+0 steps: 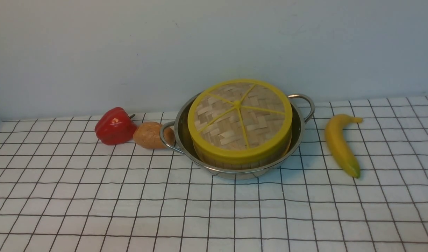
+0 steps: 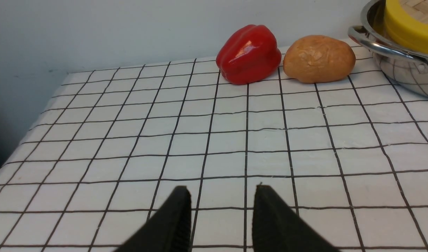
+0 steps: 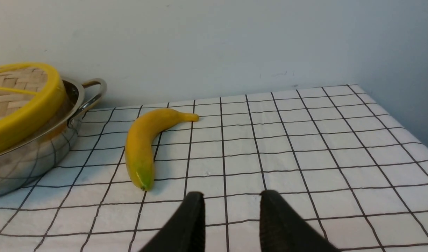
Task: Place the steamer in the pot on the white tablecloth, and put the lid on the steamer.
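Observation:
The steel pot [image 1: 298, 122] stands on the white gridded tablecloth [image 1: 130, 203] at the middle back. The steamer [image 1: 235, 162] sits inside it; only a strip of its slatted bamboo wall shows under the lid. The woven lid [image 1: 239, 119] with yellow rim and spokes lies on the steamer, tilted up toward the back. Neither gripper shows in the front view. My left gripper [image 2: 222, 190] is open and empty over bare cloth, well short of the pot [image 2: 392, 49]. My right gripper [image 3: 231, 196] is open and empty over bare cloth, apart from the pot [image 3: 35, 154] and lid [image 3: 28, 105].
A red bell pepper [image 1: 114, 126] and a brown potato [image 1: 149, 134] lie left of the pot, the potato against its handle. A yellow banana [image 1: 340, 143] lies right of the pot. A pale wall runs behind the table. The cloth ends at the table's left and right edges.

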`<action>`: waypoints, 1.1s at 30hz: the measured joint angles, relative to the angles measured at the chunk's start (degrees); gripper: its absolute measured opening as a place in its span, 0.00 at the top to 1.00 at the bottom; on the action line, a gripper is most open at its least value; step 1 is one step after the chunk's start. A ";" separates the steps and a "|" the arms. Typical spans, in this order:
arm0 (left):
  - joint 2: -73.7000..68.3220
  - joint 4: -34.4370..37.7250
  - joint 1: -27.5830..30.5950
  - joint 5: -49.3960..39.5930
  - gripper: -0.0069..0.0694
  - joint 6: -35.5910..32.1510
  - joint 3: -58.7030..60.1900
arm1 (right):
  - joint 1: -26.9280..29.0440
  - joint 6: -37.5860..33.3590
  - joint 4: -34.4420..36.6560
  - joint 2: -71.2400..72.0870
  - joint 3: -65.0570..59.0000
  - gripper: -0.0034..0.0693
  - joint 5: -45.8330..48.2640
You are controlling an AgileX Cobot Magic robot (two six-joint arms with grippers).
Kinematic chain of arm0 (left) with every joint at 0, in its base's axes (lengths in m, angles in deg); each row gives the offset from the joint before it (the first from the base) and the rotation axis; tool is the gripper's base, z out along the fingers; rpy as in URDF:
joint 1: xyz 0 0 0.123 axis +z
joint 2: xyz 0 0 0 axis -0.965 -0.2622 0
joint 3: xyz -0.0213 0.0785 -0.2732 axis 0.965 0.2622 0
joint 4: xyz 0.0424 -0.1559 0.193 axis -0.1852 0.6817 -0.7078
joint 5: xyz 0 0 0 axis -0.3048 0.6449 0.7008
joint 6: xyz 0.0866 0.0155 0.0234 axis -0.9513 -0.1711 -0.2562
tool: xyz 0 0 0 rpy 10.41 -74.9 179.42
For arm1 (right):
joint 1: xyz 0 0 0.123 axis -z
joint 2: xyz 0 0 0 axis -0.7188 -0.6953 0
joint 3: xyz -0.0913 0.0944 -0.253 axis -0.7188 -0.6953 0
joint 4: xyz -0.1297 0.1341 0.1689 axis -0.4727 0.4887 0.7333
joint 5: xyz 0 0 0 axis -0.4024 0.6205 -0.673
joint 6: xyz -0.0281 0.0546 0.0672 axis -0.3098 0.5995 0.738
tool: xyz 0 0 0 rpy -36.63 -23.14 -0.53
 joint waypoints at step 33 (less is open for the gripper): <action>0.00 0.00 0.00 0.00 0.59 0.00 0.00 | 3.44 -37.10 31.49 0.08 0.00 0.62 0.64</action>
